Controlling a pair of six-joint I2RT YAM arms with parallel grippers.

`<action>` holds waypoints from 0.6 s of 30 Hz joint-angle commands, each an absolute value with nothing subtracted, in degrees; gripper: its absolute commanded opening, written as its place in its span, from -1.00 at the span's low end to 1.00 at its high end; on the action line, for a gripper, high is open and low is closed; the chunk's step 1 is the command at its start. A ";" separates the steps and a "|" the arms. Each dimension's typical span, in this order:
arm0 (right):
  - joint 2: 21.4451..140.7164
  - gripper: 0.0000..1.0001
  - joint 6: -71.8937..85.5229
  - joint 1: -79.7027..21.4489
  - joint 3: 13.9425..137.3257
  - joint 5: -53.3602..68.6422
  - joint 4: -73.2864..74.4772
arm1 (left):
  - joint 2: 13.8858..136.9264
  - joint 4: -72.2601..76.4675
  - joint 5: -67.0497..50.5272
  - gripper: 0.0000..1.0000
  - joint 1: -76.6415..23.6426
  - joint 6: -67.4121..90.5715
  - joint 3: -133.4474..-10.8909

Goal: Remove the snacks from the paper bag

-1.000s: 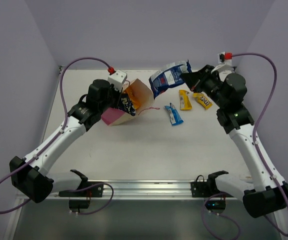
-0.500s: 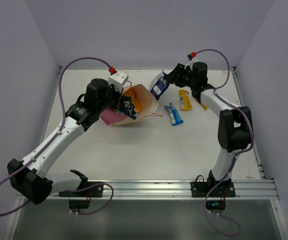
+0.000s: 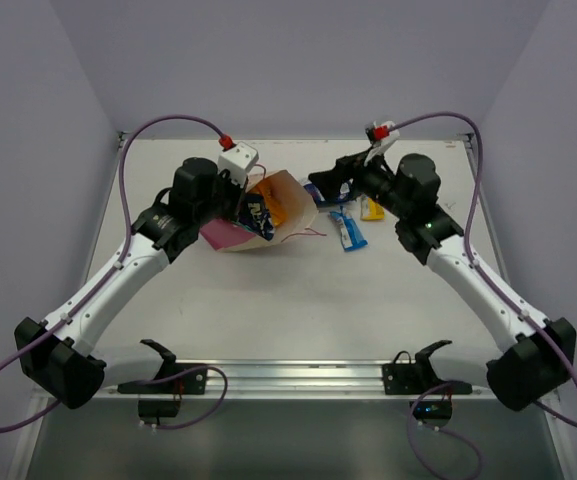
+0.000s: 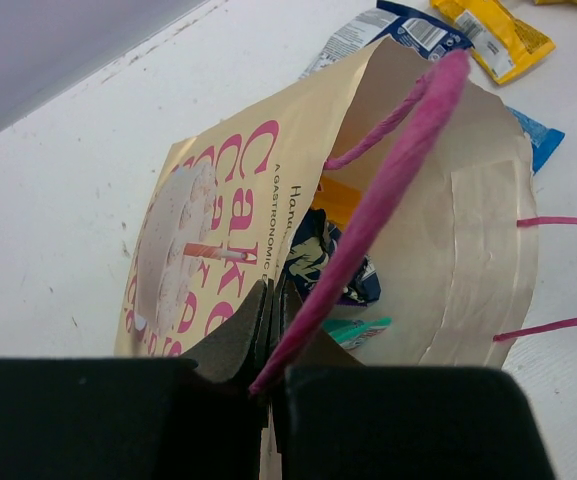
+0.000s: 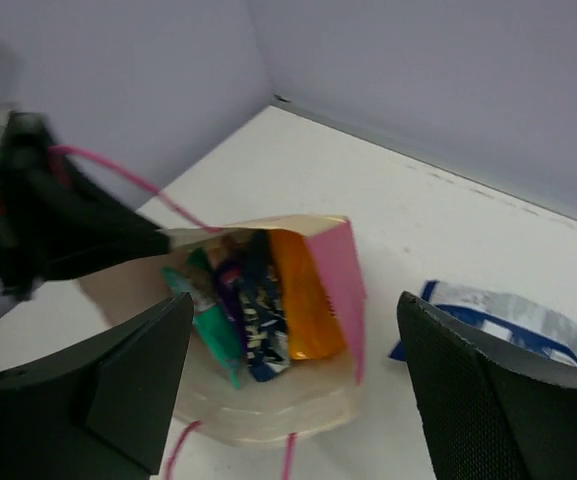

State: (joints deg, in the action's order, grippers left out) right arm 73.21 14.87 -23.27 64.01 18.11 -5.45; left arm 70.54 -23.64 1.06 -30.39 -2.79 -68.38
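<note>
The paper bag (image 3: 280, 212) is tipped on its side, mouth toward the right arm. My left gripper (image 4: 273, 322) is shut on the bag's rim together with a pink string handle (image 4: 388, 180). Inside the bag (image 5: 268, 405) lie snacks: a teal wrapper (image 5: 203, 320), a dark blue-purple one (image 5: 263, 320) and an orange one (image 5: 306, 300). My right gripper (image 5: 298, 390) hangs open just in front of the bag's mouth, with nothing between its fingers. A blue-and-white pouch (image 5: 508, 320) lies on the table beside the bag.
A small blue wrapper (image 3: 348, 230) and a yellow wrapper (image 3: 371, 208) lie on the table right of the bag. The back wall and the table's far edge run close behind them. The bag's loose pink strings (image 3: 308, 232) trail toward the middle.
My right gripper has let go of the blue-and-white pouch, opened wide and swung left to the bag's mouth. The left gripper has kept its hold on the bag's rim.
</note>
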 commanded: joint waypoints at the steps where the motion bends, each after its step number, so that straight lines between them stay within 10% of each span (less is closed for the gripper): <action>1: 71.54 0.70 9.40 -29.07 58.10 17.47 -10.62 | 69.61 -23.82 1.14 -1.00 -29.97 -3.34 -70.66; 18: 102.29 0.59 10.64 -38.41 72.06 19.60 -22.67 | 69.52 -22.06 0.97 -1.00 -30.06 0.26 -70.84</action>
